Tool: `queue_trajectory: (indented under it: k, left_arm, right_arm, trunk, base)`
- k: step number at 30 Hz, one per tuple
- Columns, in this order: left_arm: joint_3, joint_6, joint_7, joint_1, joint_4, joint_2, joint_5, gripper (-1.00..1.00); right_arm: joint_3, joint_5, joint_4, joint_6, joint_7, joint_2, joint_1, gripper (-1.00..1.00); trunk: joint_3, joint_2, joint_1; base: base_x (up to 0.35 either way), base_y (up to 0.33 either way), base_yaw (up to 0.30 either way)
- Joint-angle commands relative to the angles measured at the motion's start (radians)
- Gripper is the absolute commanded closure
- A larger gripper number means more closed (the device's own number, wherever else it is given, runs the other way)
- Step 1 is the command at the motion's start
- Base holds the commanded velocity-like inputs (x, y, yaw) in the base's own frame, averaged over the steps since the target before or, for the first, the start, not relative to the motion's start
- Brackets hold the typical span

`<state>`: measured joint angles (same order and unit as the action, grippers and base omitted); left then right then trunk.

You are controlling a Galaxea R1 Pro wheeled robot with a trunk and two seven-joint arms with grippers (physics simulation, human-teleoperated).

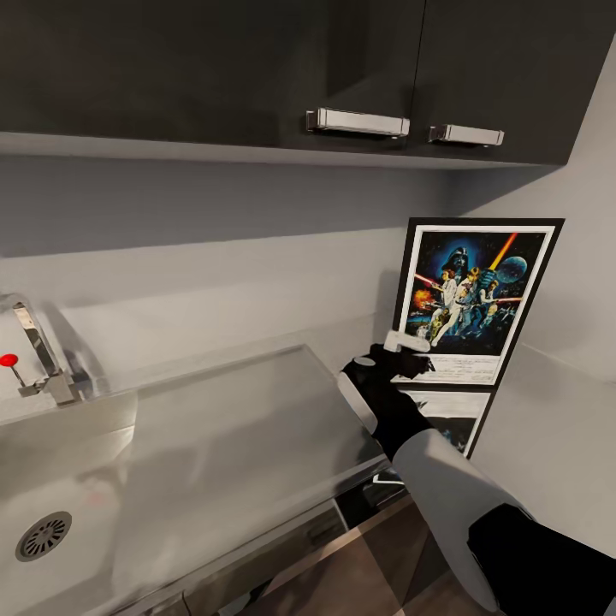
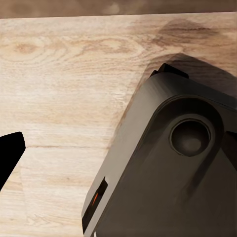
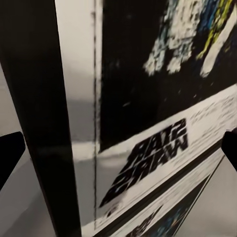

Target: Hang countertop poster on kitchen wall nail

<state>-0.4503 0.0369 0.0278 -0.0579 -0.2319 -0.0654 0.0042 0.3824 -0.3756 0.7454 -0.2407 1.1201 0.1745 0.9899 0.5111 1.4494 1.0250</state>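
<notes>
The poster [image 1: 475, 295] stands upright at the right end of the steel kitchen countertop [image 1: 231, 428], leaning against the pale wall. It has a black frame, a white border and a blue space scene. My right gripper [image 1: 419, 352] is at its lower left corner. In the right wrist view the right gripper [image 3: 118, 150] is open, with the poster's black frame [image 3: 44, 123] and its "STAR WARS" lettering [image 3: 148, 163] close ahead between the spread fingertips [image 3: 10, 153]. My left gripper [image 2: 118, 155] hangs over the wooden floor, one fingertip [image 2: 10, 158] far out at the picture's edge. The wall nail is out of view.
A sink with a round drain [image 1: 43, 535] and a tap [image 1: 34, 351] lies at the left of the counter. Dark upper cabinets with metal handles [image 1: 358, 122] hang overhead. A side wall [image 1: 565, 282] closes the corner right of the poster. The robot's dark base [image 2: 177, 168] sits under the left arm.
</notes>
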Motion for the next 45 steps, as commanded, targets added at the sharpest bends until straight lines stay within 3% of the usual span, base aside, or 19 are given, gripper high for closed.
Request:
queue_trajectory:
  k: [1,45]
  left_arm:
    - [-0.004,0.001,0.003,0.0,-0.001,0.0,0.0,-1.0]
    - [-0.004,0.001,0.003,0.0,-0.001,0.001,0.0,-1.0]
  right_arm:
    - [0.003,-0.003,-0.004,-0.006,0.006,0.0,0.001,-1.0]
    - [0.003,-0.003,-0.027,0.011,0.009,0.0,0.001,-1.0]
  trunk:
    - [0.001,0.001,0.0]
    - [0.001,0.001,0.0]
  base:
    - [0.0,0.0,0.0]
    - [0.0,0.001,0.0]
